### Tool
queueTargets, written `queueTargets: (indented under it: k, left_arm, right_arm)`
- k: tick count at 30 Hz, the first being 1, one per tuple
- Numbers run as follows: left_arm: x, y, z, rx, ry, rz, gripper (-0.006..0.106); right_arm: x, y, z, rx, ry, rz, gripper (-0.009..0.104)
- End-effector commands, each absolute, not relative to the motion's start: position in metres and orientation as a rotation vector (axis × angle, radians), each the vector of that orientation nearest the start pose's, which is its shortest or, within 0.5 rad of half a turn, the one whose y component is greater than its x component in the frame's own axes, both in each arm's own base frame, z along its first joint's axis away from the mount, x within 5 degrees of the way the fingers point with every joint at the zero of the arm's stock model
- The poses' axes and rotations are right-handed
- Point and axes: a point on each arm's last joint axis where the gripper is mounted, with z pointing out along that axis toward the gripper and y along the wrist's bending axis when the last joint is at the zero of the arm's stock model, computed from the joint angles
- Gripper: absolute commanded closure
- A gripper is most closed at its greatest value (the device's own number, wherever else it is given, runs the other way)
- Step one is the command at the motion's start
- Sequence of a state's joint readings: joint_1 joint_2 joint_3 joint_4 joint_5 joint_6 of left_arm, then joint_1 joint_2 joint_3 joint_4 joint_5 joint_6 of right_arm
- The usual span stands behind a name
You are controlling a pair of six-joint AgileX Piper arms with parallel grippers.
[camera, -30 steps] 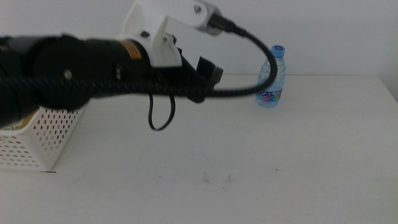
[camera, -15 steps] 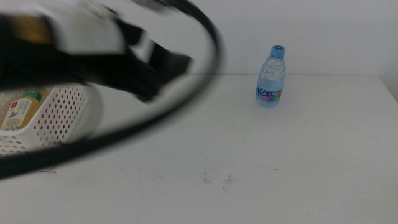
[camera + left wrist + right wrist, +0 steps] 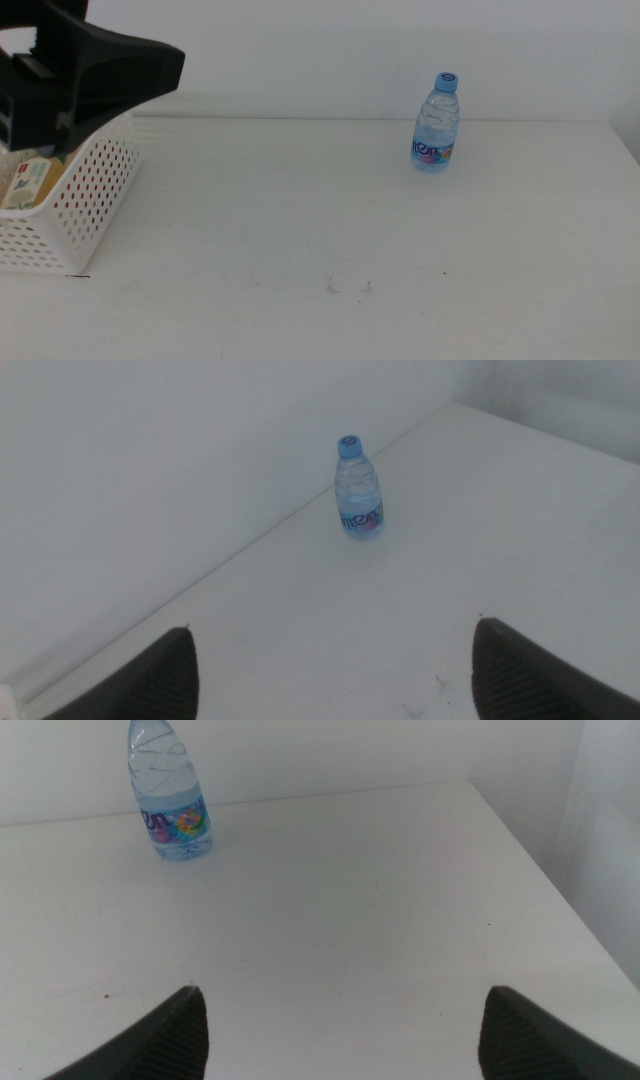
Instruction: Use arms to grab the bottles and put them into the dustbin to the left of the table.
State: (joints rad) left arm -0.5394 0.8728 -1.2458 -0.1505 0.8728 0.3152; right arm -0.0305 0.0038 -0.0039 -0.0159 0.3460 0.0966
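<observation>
My left gripper (image 3: 330, 670) is spread wide with nothing in it, up over the dustbin (image 3: 80, 200) at the table's left edge; the middle view only catches it as a dark wedge, cut off by the frame. Right gripper (image 3: 340, 1030) is spread wide too, also holding nothing, out of the middle view. Inside the bin I can make out a yellowish tea bottle (image 3: 28, 182), mostly hidden by the wall and my arm. The water bottle (image 3: 436, 122) stands upright near the far edge of the table (image 3: 300, 220), well apart from the bin, bare tabletop all around it.
</observation>
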Motion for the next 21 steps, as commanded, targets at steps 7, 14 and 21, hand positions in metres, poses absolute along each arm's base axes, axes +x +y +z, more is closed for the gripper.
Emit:
queueTargets:
  k: [7, 14, 21]
  left_arm:
    - [0.1198, -0.0827, 0.461, 0.798, 1.815, -0.311, 0.007]
    - [0.1198, -0.0828, 0.4612, 0.796, 1.813, -0.313, 0.007]
    - [0.1198, -0.0828, 0.4612, 0.796, 1.813, -0.313, 0.007]
  right_arm:
    - [0.0536, -0.0026, 0.1828, 0.11, 1.817, 0.022, 0.007]
    - [0.0535, -0.0037, 0.1829, 0.047, 1.819, -0.043, 0.007]
    - [0.0554, -0.0028, 0.192, 0.06, 1.716, -0.016, 0.007]
